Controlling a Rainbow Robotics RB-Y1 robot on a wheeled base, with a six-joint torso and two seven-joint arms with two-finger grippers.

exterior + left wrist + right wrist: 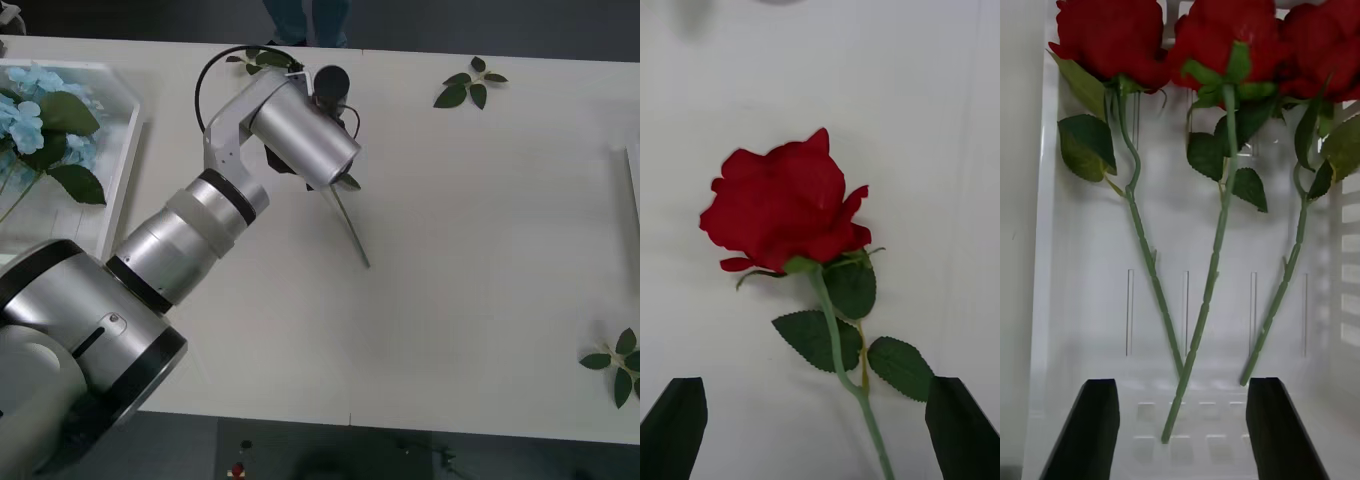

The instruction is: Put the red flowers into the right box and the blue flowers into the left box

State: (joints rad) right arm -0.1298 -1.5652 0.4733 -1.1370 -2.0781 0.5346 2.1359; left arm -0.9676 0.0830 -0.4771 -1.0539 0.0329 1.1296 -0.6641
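— Left gripper (820,427)? Poised over the tabletop (450,300), jaws released and wide, straddling the last red rose (786,202), stem running back between them for a pinch.

— Right gripper (1182,427)? Parked above the right box (1045,300), jaws released, empty; three red roses (1225,45) lying ahead, delivered. Blue flowers (30,120) in the left box (125,160).

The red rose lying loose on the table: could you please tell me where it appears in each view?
Front view: its stem pokes out from under the left wrist, mid-table; the bloom is hidden.
Left wrist view: the rose lies mid-picture, beyond the open left claw.
Right wrist view: the open right claw faces three other roses in the right box.
Shared landmark: the green stem on the white table.
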